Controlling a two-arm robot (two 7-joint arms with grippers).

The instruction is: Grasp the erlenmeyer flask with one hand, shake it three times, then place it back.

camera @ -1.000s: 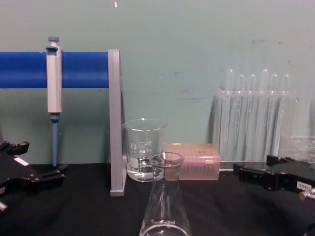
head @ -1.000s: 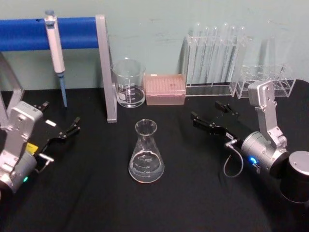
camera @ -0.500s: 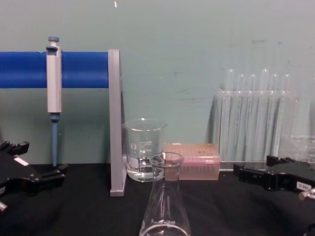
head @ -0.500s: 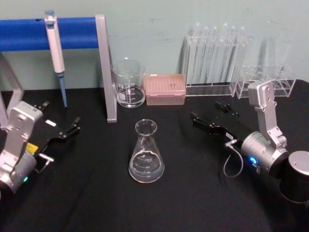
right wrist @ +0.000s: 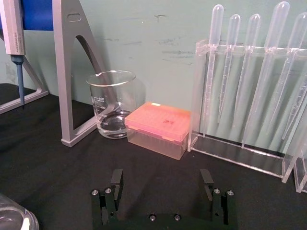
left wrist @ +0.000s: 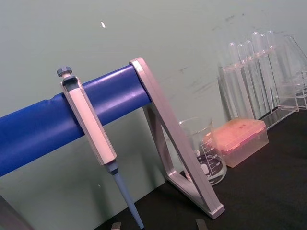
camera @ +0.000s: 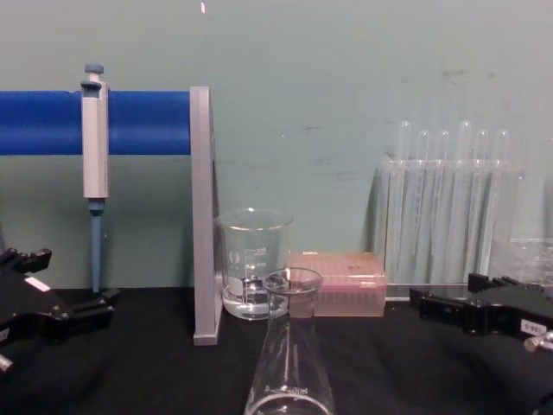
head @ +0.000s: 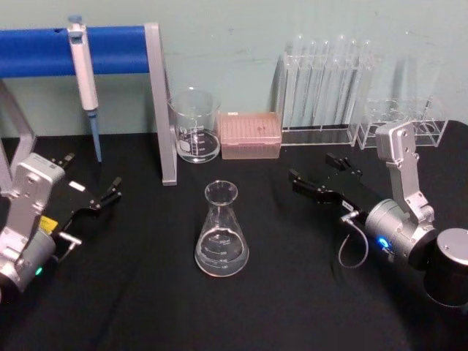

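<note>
Between both pincers, erlenmeyer flask point(head: 221, 231) stands upright, neck up.

A black tabletop point(head: 146, 307) carries the erlenmeyer flask point(head: 221, 232) near its middle. Along the far edge stand a beaker point(head: 195, 126), a pink tip box point(head: 250, 135), test-tube racks point(head: 325, 88) and a pipette stand point(head: 161, 102).

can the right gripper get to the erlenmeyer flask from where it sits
Probably yes. The right gripper is open, to the right of the erlenmeyer flask, with bare black table between them.
</note>
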